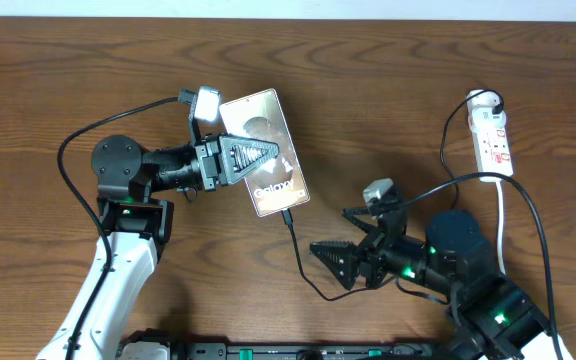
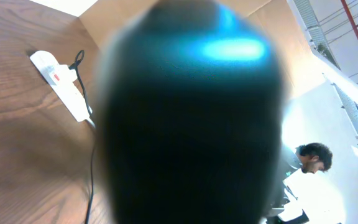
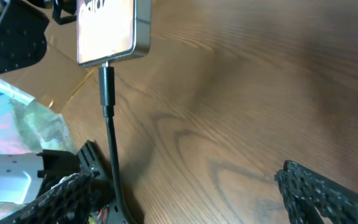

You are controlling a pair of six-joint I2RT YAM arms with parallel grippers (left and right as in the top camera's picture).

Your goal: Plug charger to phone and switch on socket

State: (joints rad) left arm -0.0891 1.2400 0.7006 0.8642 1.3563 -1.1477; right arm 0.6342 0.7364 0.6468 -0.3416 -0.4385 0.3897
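The phone [image 1: 256, 112] is tilted and held off the table; my left gripper [image 1: 268, 153] is shut on its middle. In the left wrist view the phone [image 2: 191, 124] is a dark blur filling the middle of the frame. The charger plug tip [image 1: 286, 216] sits in the phone's bottom port, clearly seen in the right wrist view [image 3: 107, 81] under the phone [image 3: 107, 31]. Its thin black cable [image 1: 303, 270] runs down past my right gripper [image 1: 333, 264], which is open and empty [image 3: 185, 193], the cable beside its left finger. The socket [image 1: 493, 135] lies at the far right, untouched.
The socket also shows in the left wrist view [image 2: 61, 78] with the black cable [image 2: 92, 162] trailing from it. Its white lead [image 1: 503, 225] runs down toward the right arm. A black cable loops left of the left arm [image 1: 68, 160]. A person sits in the background [image 2: 312, 158].
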